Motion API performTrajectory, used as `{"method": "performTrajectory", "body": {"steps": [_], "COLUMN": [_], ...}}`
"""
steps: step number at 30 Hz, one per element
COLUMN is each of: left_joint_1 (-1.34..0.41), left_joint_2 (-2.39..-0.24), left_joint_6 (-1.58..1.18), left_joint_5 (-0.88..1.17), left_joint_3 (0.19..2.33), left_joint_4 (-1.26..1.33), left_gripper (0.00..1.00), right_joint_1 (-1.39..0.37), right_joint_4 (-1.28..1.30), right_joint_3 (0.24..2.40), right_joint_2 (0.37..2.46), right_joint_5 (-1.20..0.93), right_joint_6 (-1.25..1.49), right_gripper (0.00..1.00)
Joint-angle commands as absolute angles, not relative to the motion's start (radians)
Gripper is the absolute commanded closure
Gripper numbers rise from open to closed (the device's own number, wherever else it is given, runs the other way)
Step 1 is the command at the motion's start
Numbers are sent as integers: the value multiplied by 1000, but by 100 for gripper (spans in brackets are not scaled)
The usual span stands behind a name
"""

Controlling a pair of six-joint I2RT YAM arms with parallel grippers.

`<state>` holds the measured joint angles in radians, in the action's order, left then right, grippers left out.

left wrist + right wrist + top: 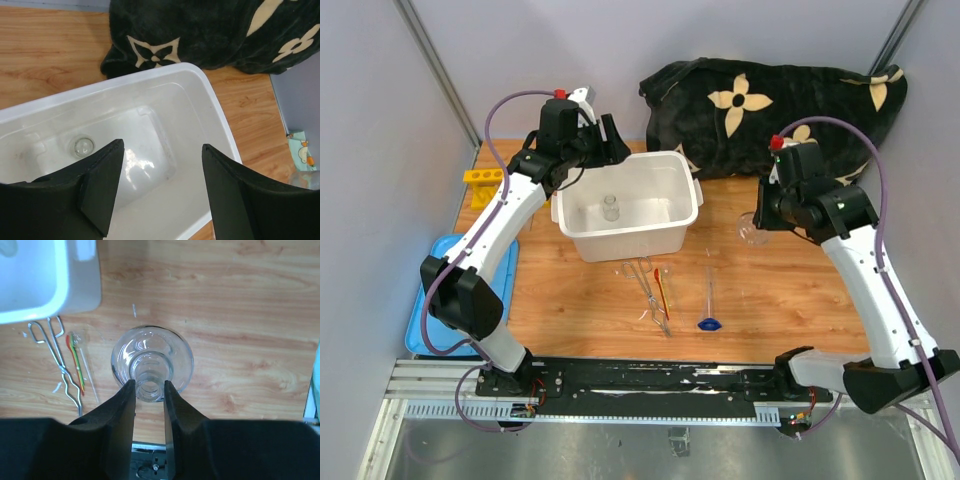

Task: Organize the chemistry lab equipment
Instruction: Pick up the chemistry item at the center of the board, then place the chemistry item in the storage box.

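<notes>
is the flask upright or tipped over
Upright: the right wrist view looks straight down the flask neck into its round body; the right gripper grips that neck.

Top view: round clear glass flask (751, 233), 3 o'clock of white plastic bin (630, 238), mostly hidden under right arm (850, 250). Yellow holed tube rack (480, 178) at 10 o'clock, right end behind left arm (505, 215). Left wrist: small clear glass piece (82, 146) in bin, poss. a beaker, too blurred; bin cut by left & btm edges.

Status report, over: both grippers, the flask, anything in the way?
Left gripper open over bin. Right gripper shut on flask neck. Small glass in bin. Nothing blocks flask.
</notes>
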<state>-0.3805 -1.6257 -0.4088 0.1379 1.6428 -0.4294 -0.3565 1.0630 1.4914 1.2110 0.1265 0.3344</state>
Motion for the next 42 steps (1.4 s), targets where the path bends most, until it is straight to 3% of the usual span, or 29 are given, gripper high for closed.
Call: {"method": "performTrajectory", "body": {"steps": [1,20,42], "left_joint_1": [-382,-319,-267], "left_joint_2": [-1596,-1557,-1548], "left_joint_6": [-409,-435,-394], "left_joint_5": [96,-3,-41], "left_joint_3": [1653,1651,1611], "left_joint_4": [-441,-509,-504], "left_gripper": [32,31,30], "right_joint_1": [-348,-486,-607], "right_joint_4": [1098,1188,924], "right_joint_3": [1665,2452,2527], "right_joint_2": [1270,1880,2258], "right_joint_5": [83,-50,-182], "right_joint_6": [282,173,141], "right_gripper": [100,100,100]}}
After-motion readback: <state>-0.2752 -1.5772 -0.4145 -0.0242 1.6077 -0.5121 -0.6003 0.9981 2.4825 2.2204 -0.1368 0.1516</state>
